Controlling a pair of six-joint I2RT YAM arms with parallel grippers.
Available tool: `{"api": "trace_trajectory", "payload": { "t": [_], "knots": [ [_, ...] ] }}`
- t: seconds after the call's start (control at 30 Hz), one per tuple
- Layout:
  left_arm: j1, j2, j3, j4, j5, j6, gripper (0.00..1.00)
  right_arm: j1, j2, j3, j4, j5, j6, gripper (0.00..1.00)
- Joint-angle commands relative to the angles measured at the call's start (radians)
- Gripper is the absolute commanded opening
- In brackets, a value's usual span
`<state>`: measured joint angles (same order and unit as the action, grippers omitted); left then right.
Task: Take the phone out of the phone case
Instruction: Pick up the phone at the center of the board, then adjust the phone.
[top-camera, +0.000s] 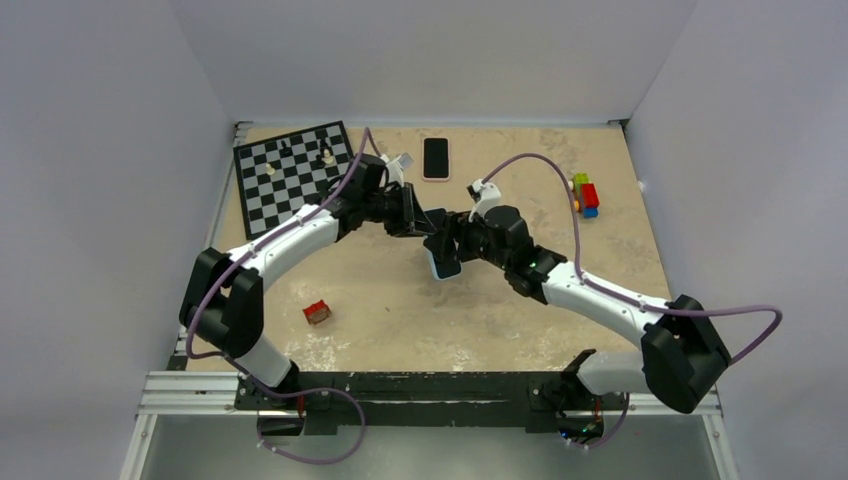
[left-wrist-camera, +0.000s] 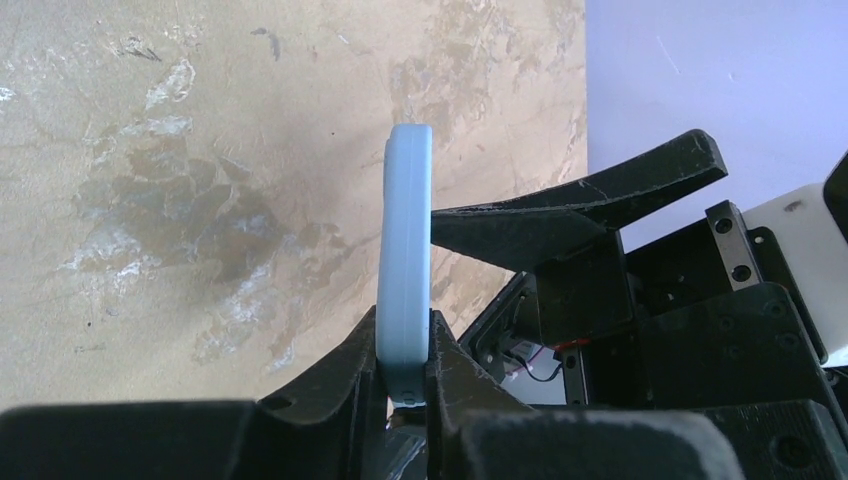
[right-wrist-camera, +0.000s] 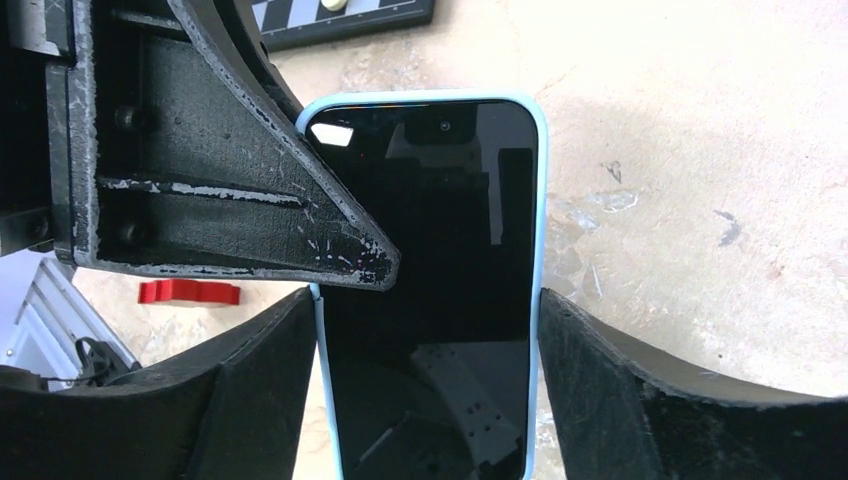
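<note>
A black-screened phone (right-wrist-camera: 440, 280) sits in a light blue case (left-wrist-camera: 405, 250). Both arms hold it above the middle of the table (top-camera: 444, 263). My right gripper (right-wrist-camera: 428, 300) is around the case's two long edges, with the screen facing its camera. My left gripper (left-wrist-camera: 405, 360) is shut across the case's front and back near one end. One of its fingers (right-wrist-camera: 250, 200) lies over the screen's upper left. In the top view the left gripper (top-camera: 428, 230) and right gripper (top-camera: 452, 245) meet over the phone. The phone is fully seated in the case.
A chessboard (top-camera: 290, 175) with a few pieces lies at the back left. A second phone (top-camera: 436, 158) lies flat at the back centre. Coloured blocks (top-camera: 586, 194) stand at the back right. A small red block (top-camera: 317, 312) sits at the near left, and also shows in the right wrist view (right-wrist-camera: 190, 292).
</note>
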<state>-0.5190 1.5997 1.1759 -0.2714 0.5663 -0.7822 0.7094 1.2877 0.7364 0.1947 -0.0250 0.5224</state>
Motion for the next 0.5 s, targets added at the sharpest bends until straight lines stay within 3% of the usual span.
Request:
{"api": "trace_trajectory", "payload": {
  "t": [0.0,0.27,0.47],
  "knots": [
    [-0.012,-0.036,0.04,0.015,0.011,0.045,0.0,0.008,-0.013,0.097,-0.086,-0.034,-0.068,0.81],
    [-0.013,-0.097,0.067,-0.004,-0.009,0.17,0.0,0.007,-0.192,0.01,-0.25,-0.12,-0.091,0.87],
    [-0.012,-0.118,0.023,0.186,0.175,0.152,0.0,-0.051,-0.328,-0.056,-0.284,-0.148,-0.097,0.87]
  ]
}}
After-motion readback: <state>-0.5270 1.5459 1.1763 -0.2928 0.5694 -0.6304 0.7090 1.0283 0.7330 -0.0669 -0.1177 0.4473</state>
